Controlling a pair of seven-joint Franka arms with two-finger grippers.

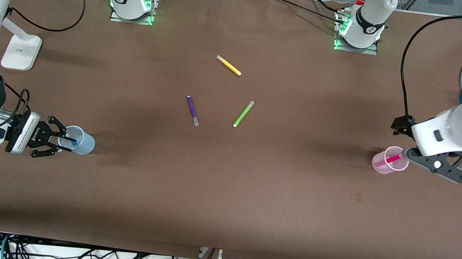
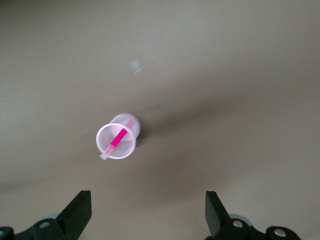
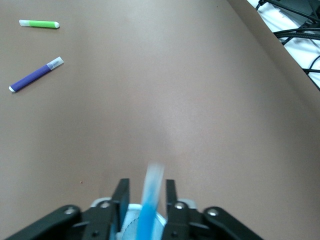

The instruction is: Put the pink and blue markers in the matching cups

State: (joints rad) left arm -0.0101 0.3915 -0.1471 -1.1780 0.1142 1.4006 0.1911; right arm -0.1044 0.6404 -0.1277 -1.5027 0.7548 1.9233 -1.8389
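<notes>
dropping blue marker, light, stiff and slick, between right gripper fingers just parted over blue cup; pink marker leaning in tippy pink cup, left gripper released above.

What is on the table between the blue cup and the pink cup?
In the front view, the purple pen and the green pen lie between the blue cup and the pink cup, a little farther from the camera than both.

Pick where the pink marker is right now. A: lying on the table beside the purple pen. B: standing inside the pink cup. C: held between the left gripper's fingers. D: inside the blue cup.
B: the pink marker leans inside the pink cup, and the open left gripper holds nothing above it.
</notes>
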